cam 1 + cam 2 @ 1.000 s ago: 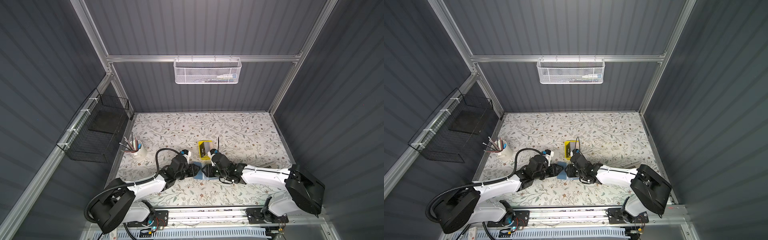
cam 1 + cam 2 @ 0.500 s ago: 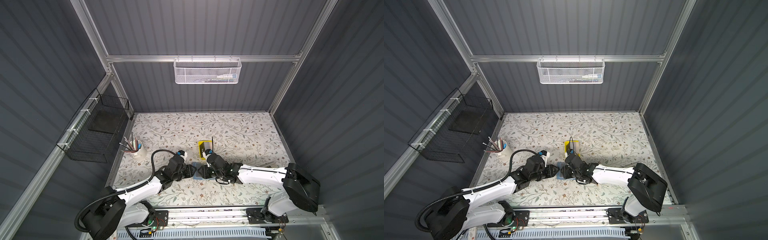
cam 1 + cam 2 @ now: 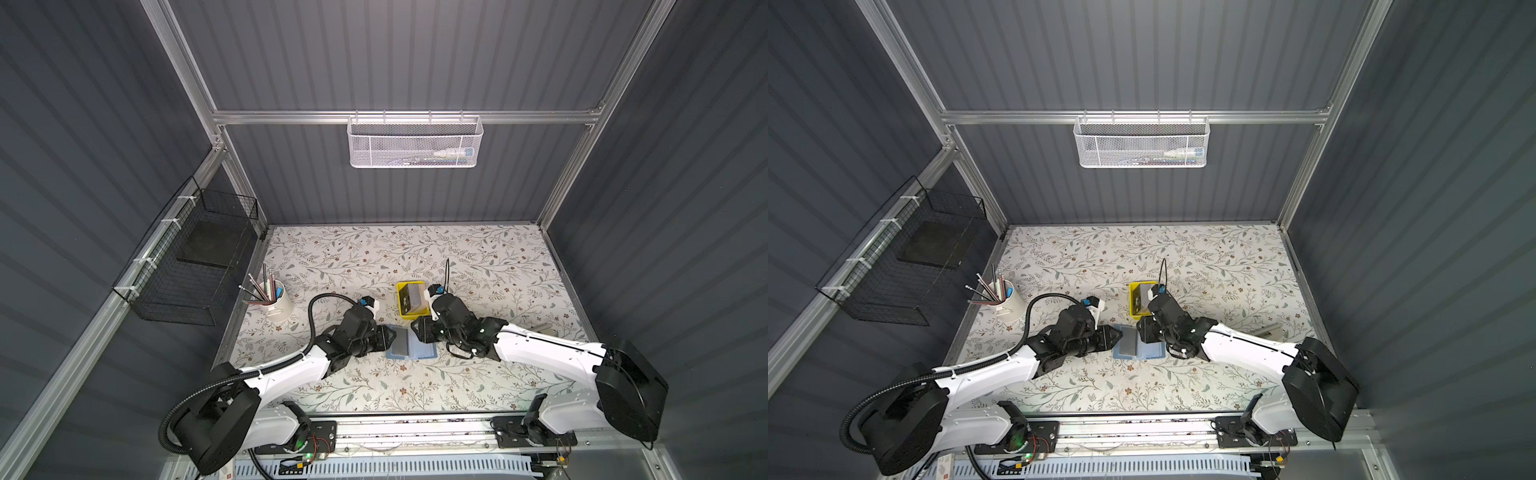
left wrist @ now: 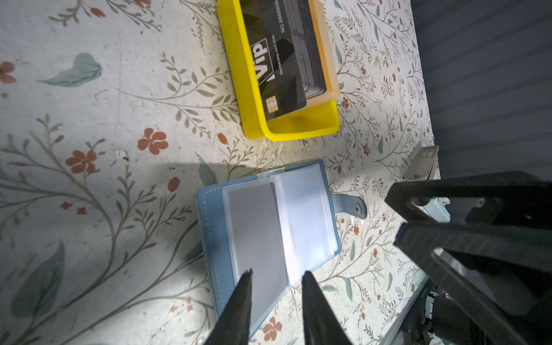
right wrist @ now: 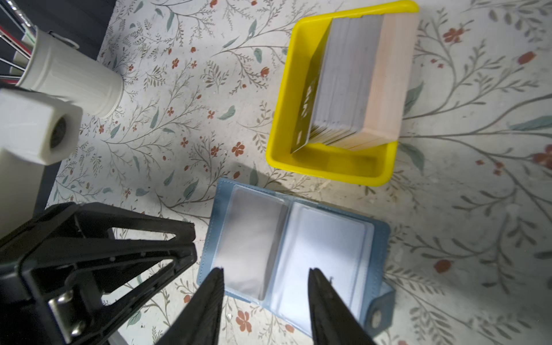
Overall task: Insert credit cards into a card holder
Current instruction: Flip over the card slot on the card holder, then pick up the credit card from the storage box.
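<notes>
Cards point(image 4: 277, 59) w/ VIP face: L wrist view best; L pincer point(image 4: 277, 271), R pincer point(image 5: 265, 268) agape, empty.

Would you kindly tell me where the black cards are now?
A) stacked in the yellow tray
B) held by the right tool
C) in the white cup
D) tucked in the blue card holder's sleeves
A: the black cards stand stacked in the yellow tray, beside the open card holder.
</notes>
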Robot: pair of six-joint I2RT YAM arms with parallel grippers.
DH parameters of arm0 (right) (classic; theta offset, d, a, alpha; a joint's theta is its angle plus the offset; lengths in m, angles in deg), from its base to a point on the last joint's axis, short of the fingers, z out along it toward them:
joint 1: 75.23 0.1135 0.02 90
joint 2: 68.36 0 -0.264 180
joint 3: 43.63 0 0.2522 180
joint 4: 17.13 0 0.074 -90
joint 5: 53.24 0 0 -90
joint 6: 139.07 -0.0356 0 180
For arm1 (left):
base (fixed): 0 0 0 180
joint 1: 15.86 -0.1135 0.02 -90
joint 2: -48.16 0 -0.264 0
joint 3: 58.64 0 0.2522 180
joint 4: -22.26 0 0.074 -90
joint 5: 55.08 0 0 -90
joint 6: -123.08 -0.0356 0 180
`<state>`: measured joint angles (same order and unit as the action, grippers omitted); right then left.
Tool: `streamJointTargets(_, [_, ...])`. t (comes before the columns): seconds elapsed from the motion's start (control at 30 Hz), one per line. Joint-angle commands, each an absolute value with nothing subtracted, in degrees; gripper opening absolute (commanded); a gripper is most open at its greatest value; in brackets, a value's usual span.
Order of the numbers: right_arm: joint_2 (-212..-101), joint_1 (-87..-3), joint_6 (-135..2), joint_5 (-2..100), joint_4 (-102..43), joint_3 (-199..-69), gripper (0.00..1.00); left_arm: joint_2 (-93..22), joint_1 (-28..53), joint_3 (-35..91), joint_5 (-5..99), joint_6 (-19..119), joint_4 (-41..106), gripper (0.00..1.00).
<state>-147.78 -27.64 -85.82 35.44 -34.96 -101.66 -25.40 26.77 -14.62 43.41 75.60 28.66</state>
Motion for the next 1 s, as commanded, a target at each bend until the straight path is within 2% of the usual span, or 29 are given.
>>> streamJointTargets(0.0, [-147.83, -30.87, -83.23, 36.67, -37.4, -103.27, 0.52, -27.77, 26.16, -11.94, 43.24, 73.18, 27.61, 0.3])
streamJointTargets(0.37, [-156.72, -37.66, -80.34, 40.08, -39.12, -112.25, 0.61, -36.53, 24.4, -4.22, 45.37, 71.58, 26.55, 0.31])
streamJointTargets(0.47, [-158.18, -37.68, -81.28, 41.48, -39.2, -113.88, 0.48, -37.85, 23.61, -1.61, 44.24, 70.61, 28.78, 0.28])
streamJointTargets(0.57, [-158.8, -37.52, -83.47, 42.65, -39.03, -114.66, 0.41, -38.62, 23.08, -0.3, 44.08, 70.0, 29.38, 0.27])
streamJointTargets(0.97, [-161.63, -35.34, -89.34, 42.21, -40.38, -117.29, 0.31, -34.78, 22.21, -3.57, 48.74, 68.03, 27.67, 0.29])
